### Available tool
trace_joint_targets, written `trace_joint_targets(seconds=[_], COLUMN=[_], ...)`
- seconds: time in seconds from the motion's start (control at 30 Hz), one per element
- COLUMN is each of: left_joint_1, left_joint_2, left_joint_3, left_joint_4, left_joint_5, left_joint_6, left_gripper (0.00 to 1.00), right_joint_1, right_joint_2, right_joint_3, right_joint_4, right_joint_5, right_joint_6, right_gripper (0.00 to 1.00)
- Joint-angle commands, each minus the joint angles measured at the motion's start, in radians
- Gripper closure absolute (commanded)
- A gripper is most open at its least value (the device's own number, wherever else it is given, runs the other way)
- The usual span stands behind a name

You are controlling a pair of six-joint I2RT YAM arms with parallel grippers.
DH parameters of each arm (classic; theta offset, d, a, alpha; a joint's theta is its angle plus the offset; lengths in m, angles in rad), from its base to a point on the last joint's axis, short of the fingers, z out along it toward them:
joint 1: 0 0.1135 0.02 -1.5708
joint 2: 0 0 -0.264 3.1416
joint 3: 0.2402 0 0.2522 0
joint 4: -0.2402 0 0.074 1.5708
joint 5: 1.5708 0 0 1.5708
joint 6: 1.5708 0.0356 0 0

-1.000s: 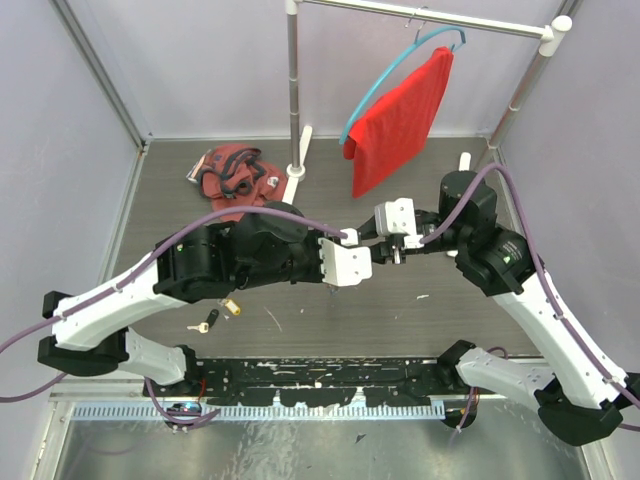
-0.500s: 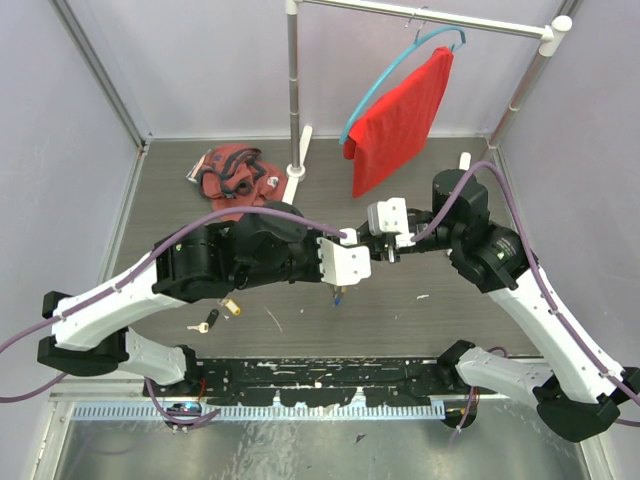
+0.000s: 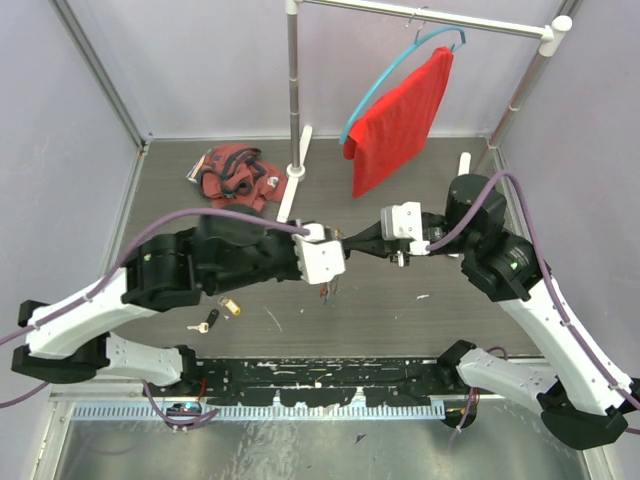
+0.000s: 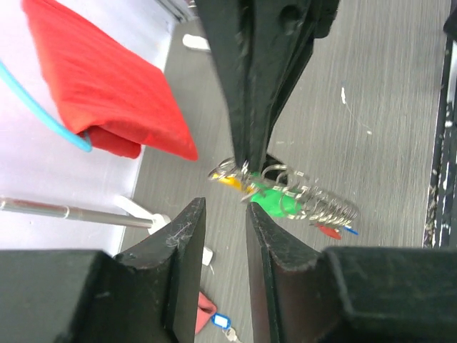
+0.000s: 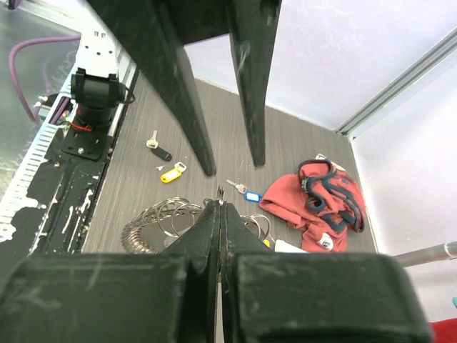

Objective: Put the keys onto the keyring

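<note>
A red cloth [image 3: 400, 120] hangs folded over a blue hanger [image 3: 385, 85] on a metal rail [image 3: 430, 17] at the back, just right of centre. Left of it stands the rack's upright pole [image 3: 292, 90]. A crumpled red garment [image 3: 232, 175] with dark trim lies far left on the grey wood-grain surface [image 3: 400, 300]. A scuffed black strip [image 3: 330, 382] runs along the near edge.

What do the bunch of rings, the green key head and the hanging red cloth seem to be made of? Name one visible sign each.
The rings look like bare shiny metal, with bright glints; green key head probably plastic, smooth solid colour; red cloth soft fabric, matte, folded and draping.
</note>
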Motion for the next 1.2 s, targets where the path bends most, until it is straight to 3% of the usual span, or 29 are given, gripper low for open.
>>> trace_joint_targets(seconds=[0.0,0.33,0.57,0.8,1.17], left_joint_1=[-0.004,-0.004,-0.004,-0.004,-0.004], left_joint_2=[-0.130,-0.287,-0.287,-0.313,-0.366], left_joint_3=[-0.079,-0.291,-0.331,-0.380,-0.471], left_joint_4=[0.213,0.461,0.479,0.518,0.631], left_joint_5=[0.011,0.054,0.086,0.105,0.159], left_joint_6=[-0.021,-0.056,-0.070,-0.136,-0.214], left_gripper=[0.64,0.63,0.62,0.62,0.62], right_joint_1=[0.004,0.004,0.003,0.003,0.004], right_joint_2=[-0.040,-0.122,-0.135,-0.143,-0.125], right_joint_3=[0.014,-0.150,-0.257,-0.275,-0.223], right_joint_4=[0.145,0.590,0.919,0.987,0.904], right_joint_5=[0.009,-0.006,-0.049,-0.092,-0.145], right_joint_6=[0.056,0.287,0.467,0.462,0.376], right_gripper=[0.99,0.99,0.99,0.99,0.99])
